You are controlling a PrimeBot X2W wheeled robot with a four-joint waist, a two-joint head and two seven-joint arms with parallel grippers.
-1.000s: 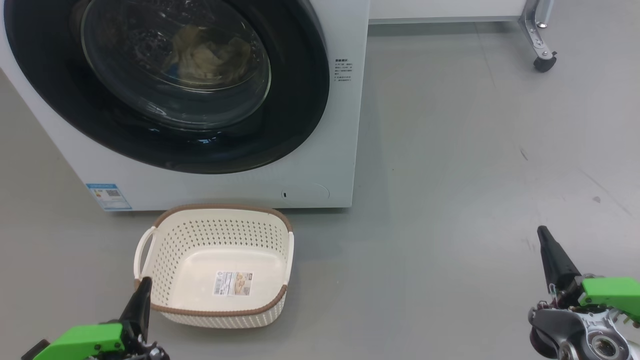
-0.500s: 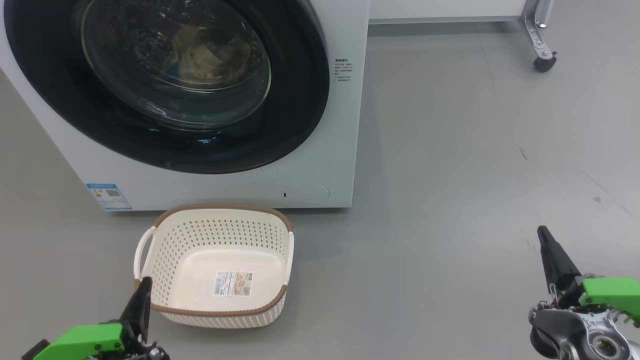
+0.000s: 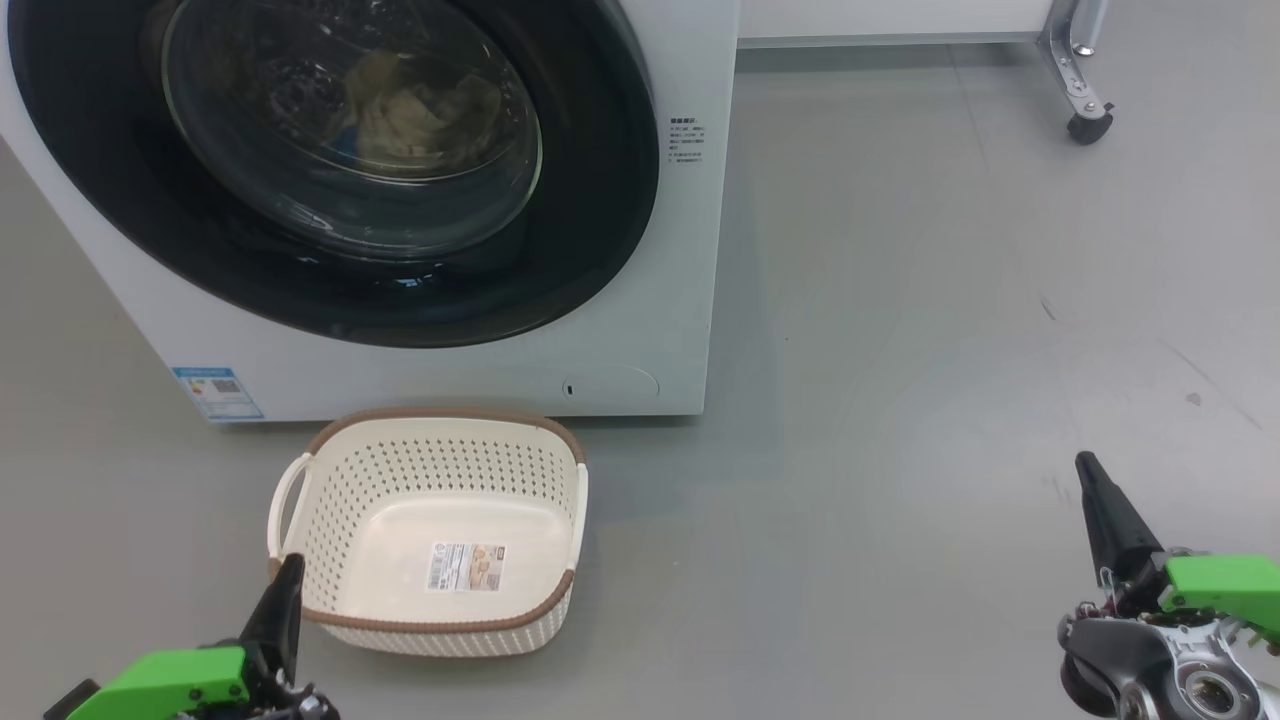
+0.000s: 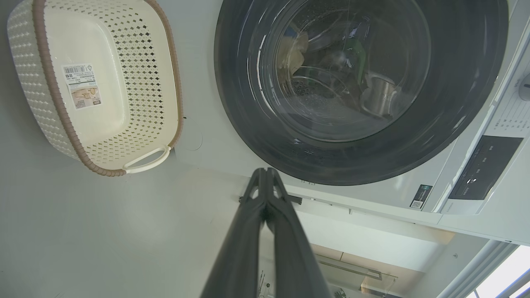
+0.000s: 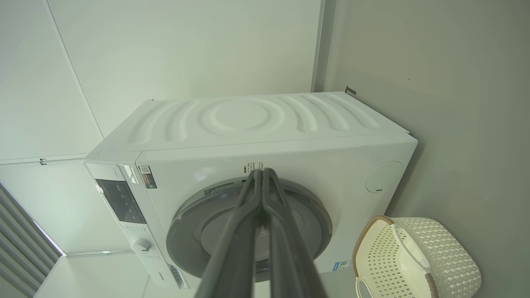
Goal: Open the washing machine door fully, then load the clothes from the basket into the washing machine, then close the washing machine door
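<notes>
– Grey floor (image 3: 900,400) everywhere. Where's the laundry?
– Through the glass of the door (image 3: 600,230) I see the clothes (image 3: 415,115) inside the washing machine (image 3: 690,300); that door sits shut against the front.
– And the basket (image 3: 440,418)?
– Upright on the floor just before the machine, a label (image 3: 467,566) on its bottom.
– Arms?
– By the basket's near corner is the left end effector (image 3: 290,565); the right end effector (image 3: 1085,465) is well off to the right. Both are pinched closed, holding nothing.

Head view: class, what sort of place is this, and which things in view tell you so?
Probably a laundry corner in a lab or test room: a white washing machine on a smooth grey floor, an empty basket before it, and a metal leg on a castor beyond.
</notes>
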